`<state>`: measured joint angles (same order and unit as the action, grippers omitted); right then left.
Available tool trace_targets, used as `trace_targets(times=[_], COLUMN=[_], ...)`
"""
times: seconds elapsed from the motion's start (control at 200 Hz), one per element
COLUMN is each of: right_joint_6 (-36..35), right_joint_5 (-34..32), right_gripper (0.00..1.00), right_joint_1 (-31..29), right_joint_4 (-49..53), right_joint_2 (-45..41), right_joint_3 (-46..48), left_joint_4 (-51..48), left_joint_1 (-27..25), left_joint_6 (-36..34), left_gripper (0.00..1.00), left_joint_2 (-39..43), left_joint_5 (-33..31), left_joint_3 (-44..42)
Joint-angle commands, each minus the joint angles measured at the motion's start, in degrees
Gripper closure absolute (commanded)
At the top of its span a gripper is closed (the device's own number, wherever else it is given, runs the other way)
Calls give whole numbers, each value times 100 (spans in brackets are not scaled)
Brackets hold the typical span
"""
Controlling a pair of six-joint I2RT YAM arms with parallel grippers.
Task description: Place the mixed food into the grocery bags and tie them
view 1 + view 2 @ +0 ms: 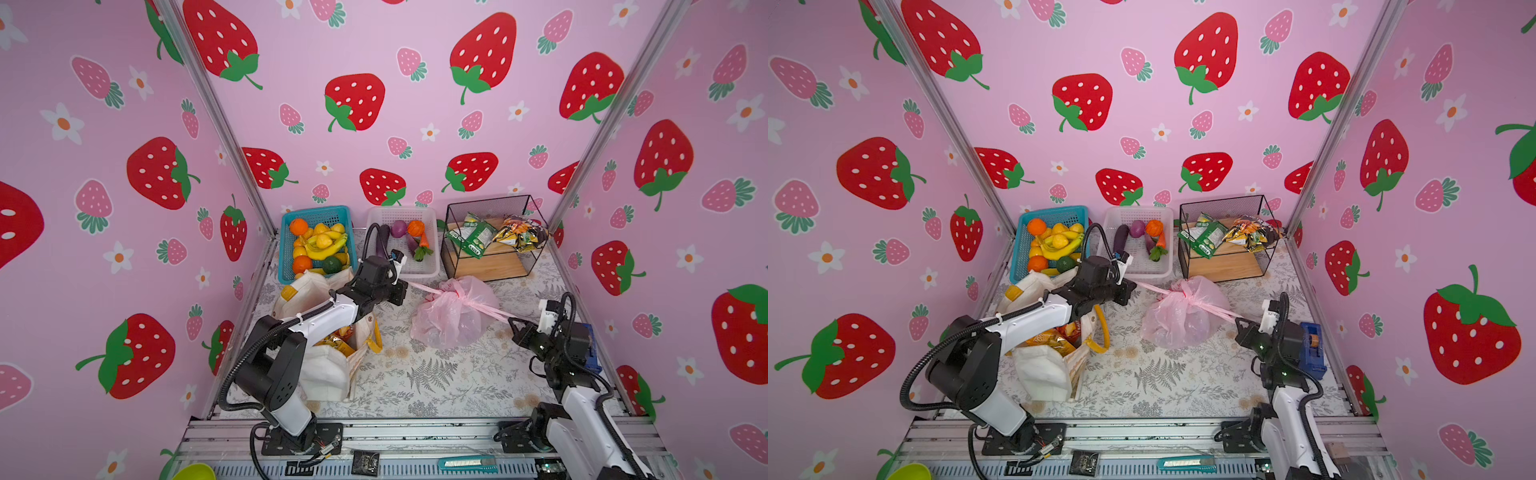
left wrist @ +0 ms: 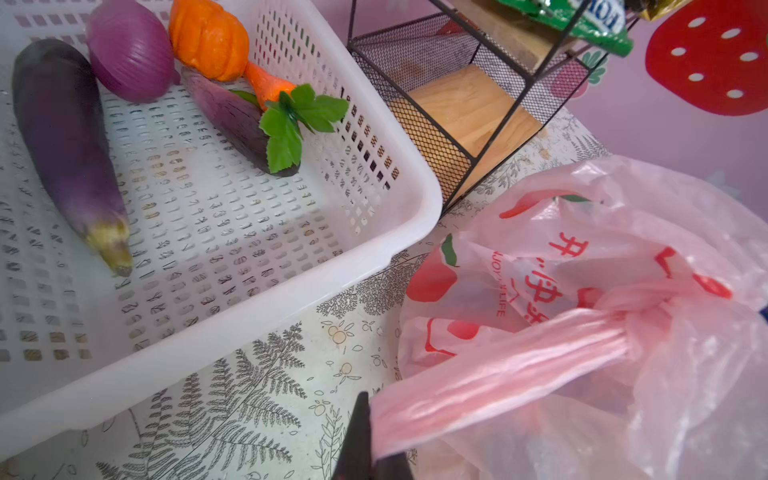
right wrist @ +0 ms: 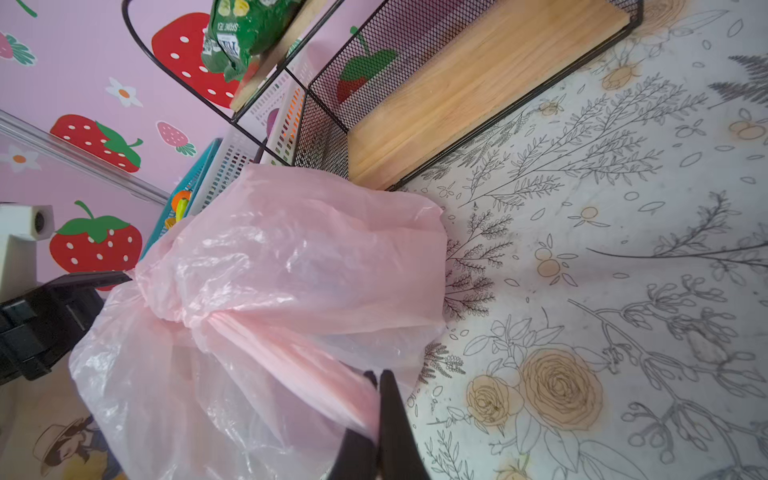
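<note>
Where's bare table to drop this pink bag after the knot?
Front middle of the table, between the canvas tote, the pink bag and the front rail, is bare. The back row is crowded: blue basket, white basket, wire rack.

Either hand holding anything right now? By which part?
Both hold the pink plastic bag: left hand pinches one handle, right hand the opposite handle, both stretched taut from the knot.
</note>
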<state>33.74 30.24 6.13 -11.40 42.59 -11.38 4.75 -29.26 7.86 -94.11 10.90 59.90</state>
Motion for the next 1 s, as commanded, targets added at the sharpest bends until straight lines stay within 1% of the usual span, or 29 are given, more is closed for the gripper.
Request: trace_targets(times=[0.0,0.14,0.21,0.3,0.38,0.42,0.44,0.45,0.475,0.485,0.495,0.515,0.545,0.575,0.62,0.64,0.655,0.69,0.715,0.74,0.79,0.845,0.905,0.99], right_joint_6=[384,612,602,481,282,176,124,83,-4,-46,-90,-184,-333,-467,-656,-720,-764,-878,-972,-1070,-1237,-1424,-1631,-2012], right_joint_5=[-1317,-1446,-1372,-1370,-1105,-941,-880,-862,-841,-848,-858,-899,-1035,-1250,-1582,-1747,-1845,-2099,-2237,-2385,-2655,-2821,-2789,-2748], right_gripper=[100,100,100,100,100,100,100,99,91,87,84,77,66,59,50,49,45,40,30,24,21,20,20,19], right_joint_1=[281,292,292,291,267,221,181,157,81,39,3,-79,-212,-346,-574,-658,-722,-887,-991,-1142,-1434,-1762,-2113,-2764], right_joint_4=[-413,-955,-1112,-1168,-1146,-1120,-1109,-1099,-1046,-1022,-976,-868,-671,-432,-119,3,72,266,357,446,554,594,496,402], right_joint_2=[39,276,502,592,614,636,630,620,588,567,547,488,374,179,-136,-285,-363,-599,-712,-800,-870,-800,-590,-11], right_joint_3=[244,568,570,465,284,190,161,144,102,79,58,2,-92,-194,-330,-400,-447,-568,-660,-743,-956,-1165,-1364,-1758], left_joint_4=[100,145,136,148,218,284,317,342,389,411,423,445,439,384,283,261,251,262,278,315,405,466,448,462], left_joint_1=[530,529,507,466,372,285,237,217,159,140,122,95,55,22,-8,-15,-18,-27,-28,-28,-36,-40,-36,-35], left_joint_6=[107,105,95,96,21,-27,-38,-39,-32,-26,-20,4,36,76,119,127,141,155,175,195,253,316,375,531], left_gripper=[100,100,100,100,100,100,100,100,99,97,89,81,74,68,61,59,57,52,49,46,38,33,30,28], left_joint_2=[152,-56,-125,-77,36,68,73,76,71,73,69,55,45,57,84,114,139,207,282,351,495,664,832,1056], left_joint_5=[-1383,-1384,-1327,-1227,-686,-350,-81,13,182,246,310,411,511,524,512,502,508,522,513,485,416,372,355,400], left_joint_3=[-59,-31,19,72,166,219,242,253,274,287,297,322,394,455,537,563,573,571,547,521,438,370,348,295])
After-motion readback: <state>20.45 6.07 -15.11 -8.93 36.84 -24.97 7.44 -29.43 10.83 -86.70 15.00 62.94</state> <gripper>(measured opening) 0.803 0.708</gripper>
